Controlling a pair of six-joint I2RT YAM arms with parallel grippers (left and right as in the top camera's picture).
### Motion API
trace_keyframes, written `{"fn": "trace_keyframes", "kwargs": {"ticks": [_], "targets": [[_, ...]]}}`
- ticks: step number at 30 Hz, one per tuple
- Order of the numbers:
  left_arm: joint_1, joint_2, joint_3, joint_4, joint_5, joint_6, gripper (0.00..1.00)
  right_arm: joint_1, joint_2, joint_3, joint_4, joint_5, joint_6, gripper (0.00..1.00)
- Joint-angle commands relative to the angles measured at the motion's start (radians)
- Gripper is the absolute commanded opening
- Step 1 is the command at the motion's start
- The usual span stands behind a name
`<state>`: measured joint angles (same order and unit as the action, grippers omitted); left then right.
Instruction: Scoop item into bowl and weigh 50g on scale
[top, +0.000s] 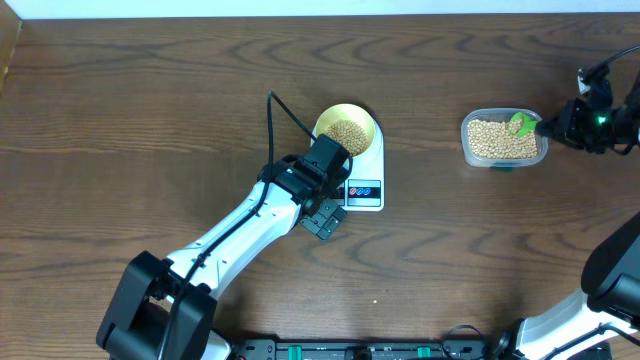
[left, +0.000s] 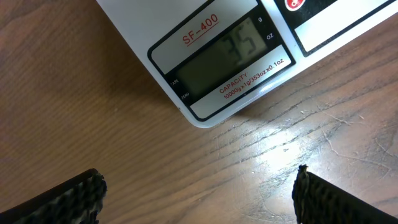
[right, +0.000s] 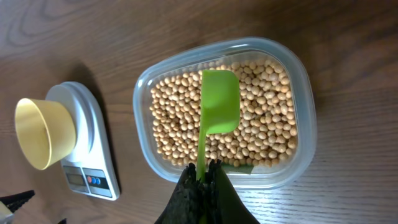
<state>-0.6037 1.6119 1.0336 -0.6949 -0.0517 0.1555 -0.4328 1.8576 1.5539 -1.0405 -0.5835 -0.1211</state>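
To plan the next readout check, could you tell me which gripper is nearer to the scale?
Left. The left gripper hangs open just off the display end of the scale; the right gripper is far off at the bean tub, shut on the green scoop.

Bright, even light; soft glare on table (left: 273, 155).

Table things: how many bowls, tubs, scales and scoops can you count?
Yellow bowl: 1
Clear tub: 1
White scale: 1
Green scoop: 1
Total: 4
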Motion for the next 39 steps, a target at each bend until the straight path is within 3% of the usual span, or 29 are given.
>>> {"fn": "trace_keyframes", "kwargs": {"ticks": [1,14,25,39], "targets": [[0.005,-0.011,-0.005,-0.003,-0.012,0.005,0.98,-0.005,-0.023,0.022,-0.016,-0.057,-0.015,0.01],[0.005,-0.011,-0.005,-0.003,-0.013,0.005,0.98,-0.009,-0.023,0.022,-0.06,-0.209,-0.015,0.01],[0.005,-0.011,-0.005,-0.003,-0.013,0.005,0.98,0.013,-0.023,0.021,-0.051,-0.495,-0.078,0.01],[0.005,-0.011,-0.005,-0.003,-0.013,0.005,0.98,0.278,-0.023,0.021,0.148,-0.5,0.04,0.01]]}}
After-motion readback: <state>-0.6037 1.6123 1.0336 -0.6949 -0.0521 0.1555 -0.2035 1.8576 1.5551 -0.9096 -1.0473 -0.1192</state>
